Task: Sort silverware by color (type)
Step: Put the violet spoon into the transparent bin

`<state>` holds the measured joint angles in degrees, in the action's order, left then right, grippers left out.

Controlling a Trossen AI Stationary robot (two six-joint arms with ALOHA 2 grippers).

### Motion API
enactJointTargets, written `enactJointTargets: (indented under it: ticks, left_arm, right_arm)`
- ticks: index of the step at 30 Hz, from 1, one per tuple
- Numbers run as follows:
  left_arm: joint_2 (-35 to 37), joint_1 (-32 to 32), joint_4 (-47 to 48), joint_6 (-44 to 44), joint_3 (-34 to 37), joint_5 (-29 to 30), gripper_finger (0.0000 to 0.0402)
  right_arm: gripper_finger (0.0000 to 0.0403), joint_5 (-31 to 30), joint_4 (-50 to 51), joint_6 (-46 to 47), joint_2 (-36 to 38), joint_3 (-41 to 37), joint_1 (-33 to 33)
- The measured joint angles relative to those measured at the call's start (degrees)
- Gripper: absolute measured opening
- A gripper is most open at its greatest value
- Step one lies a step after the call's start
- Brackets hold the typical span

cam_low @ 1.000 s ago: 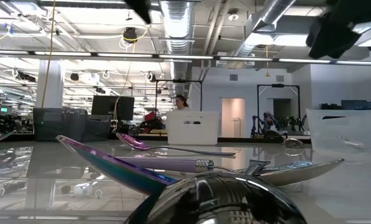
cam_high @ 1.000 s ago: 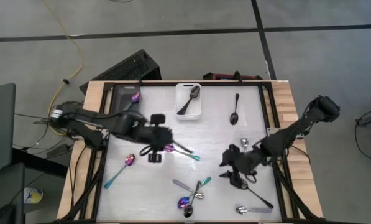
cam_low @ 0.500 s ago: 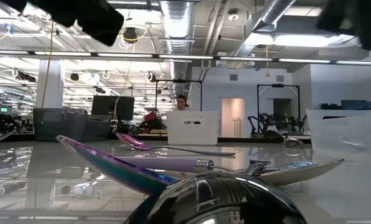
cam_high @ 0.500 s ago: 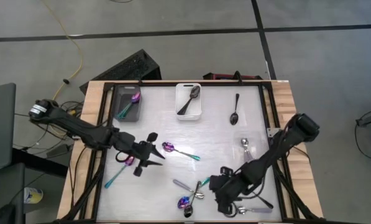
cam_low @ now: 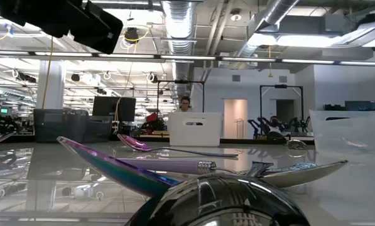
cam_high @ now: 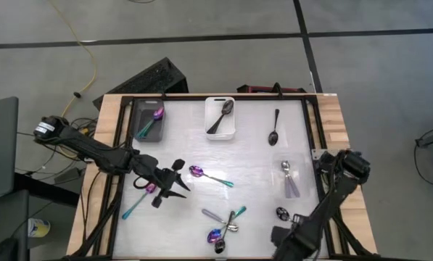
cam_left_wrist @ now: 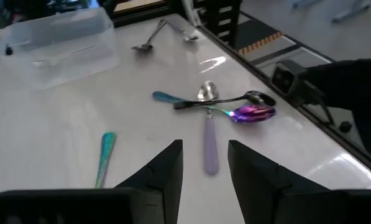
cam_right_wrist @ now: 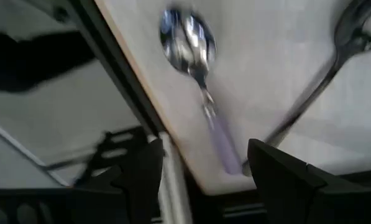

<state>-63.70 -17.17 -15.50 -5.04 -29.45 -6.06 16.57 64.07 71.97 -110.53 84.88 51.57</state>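
Observation:
Spoons lie scattered on the white table. A purple one sits in the grey bin [cam_high: 152, 120], a black one in the white bin [cam_high: 220, 117], and two silver ones in the clear bin [cam_high: 289, 178]. Loose are a black spoon [cam_high: 274, 130], a purple spoon [cam_high: 209, 175], another purple spoon [cam_high: 138, 201] and a mixed cluster [cam_high: 225, 225]. My left gripper [cam_high: 174, 181] hovers open beside the left purple spoon, facing the cluster [cam_left_wrist: 225, 106]. My right gripper [cam_right_wrist: 204, 180] is open at the table's near edge, above a silver spoon with a lilac handle [cam_right_wrist: 201, 81].
The black frame rails run along the table's edges [cam_high: 325, 210]. A black spoon's bowl [cam_high: 281, 213] lies just beyond the right arm. In the low view, the purple spoon [cam_low: 121, 169] and a black bowl [cam_low: 218, 201] fill the foreground. A person stands far off in the room [cam_low: 185, 103].
My left gripper has drawn back from the table's middle toward the left and near edges, away from the middle purple spoon. My right gripper has swept from the right middle of the table to the near edge, and its arm has folded back. No spoon has moved.

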Motion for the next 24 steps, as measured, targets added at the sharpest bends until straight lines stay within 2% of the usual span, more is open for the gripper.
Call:
enactJointTargets:
  ticks: [8, 17, 21, 24]
  left_arm:
    - [0.0, 0.0, -1.5, 1.4, 0.0, -1.2, 0.0114]
    - [0.0, 0.0, -2.5, 4.1, 0.0, -1.2, 0.0114]
    - [0.0, 0.0, -3.7, 4.8, 0.0, -1.1, 0.0114]
    - [0.0, 0.0, -4.2, 4.9, 0.0, -1.2, 0.0114]
  right_arm:
    - [0.0260, -0.2, 0.7, -6.6, -6.4, 0.0, 3.1]
    - [0.0259, -0.2, 0.4, -8.1, -10.4, 0.2, 2.6]
    - [0.0241, 0.0, 0.1, -8.4, -10.5, 0.2, 2.6]
    - [0.0207, 0.0, 0.1, -7.7, -10.5, 0.1, 2.1]
